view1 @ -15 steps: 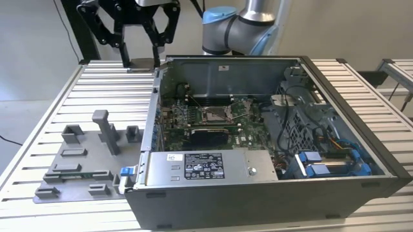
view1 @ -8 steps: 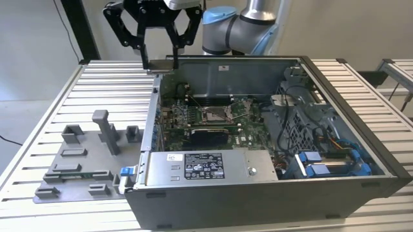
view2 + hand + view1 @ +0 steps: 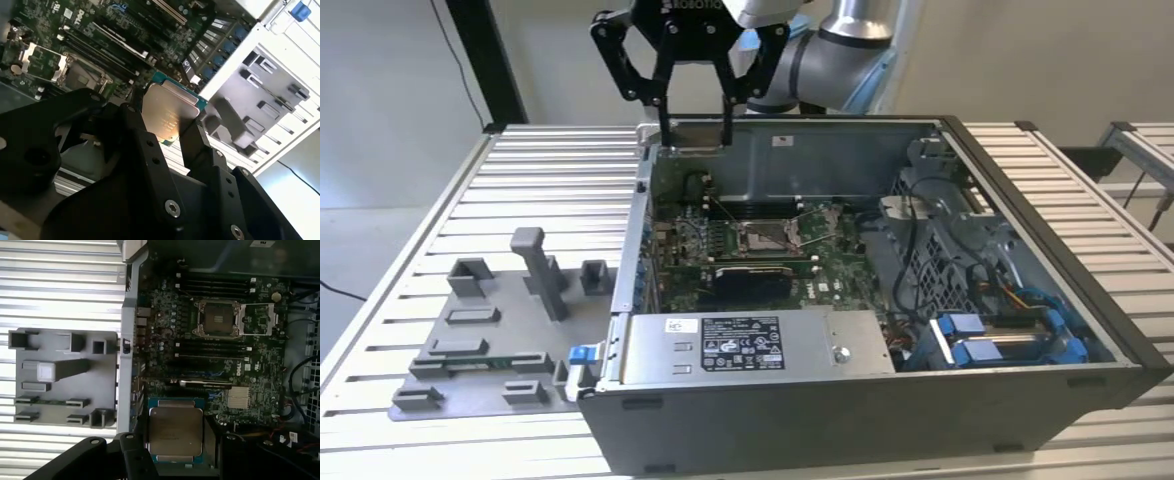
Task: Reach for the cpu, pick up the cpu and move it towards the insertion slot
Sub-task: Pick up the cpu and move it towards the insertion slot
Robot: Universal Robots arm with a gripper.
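Observation:
My gripper hangs high over the far corner of the open computer case, toward the exterior view's left. It is shut on the cpu, which shows edge-on as a thin plate between the two black fingers. In both wrist views the cpu is a pale silvery square with a teal rim, and a finger presses on each side. The insertion slot lies on the green board inside the case, below and in front of the gripper, with its metal lid flipped open.
A grey plastic fixture with upright blocks lies on the slatted table at the exterior view's left of the case. The case walls, a power supply at the front and cables with blue drive bays surround the board.

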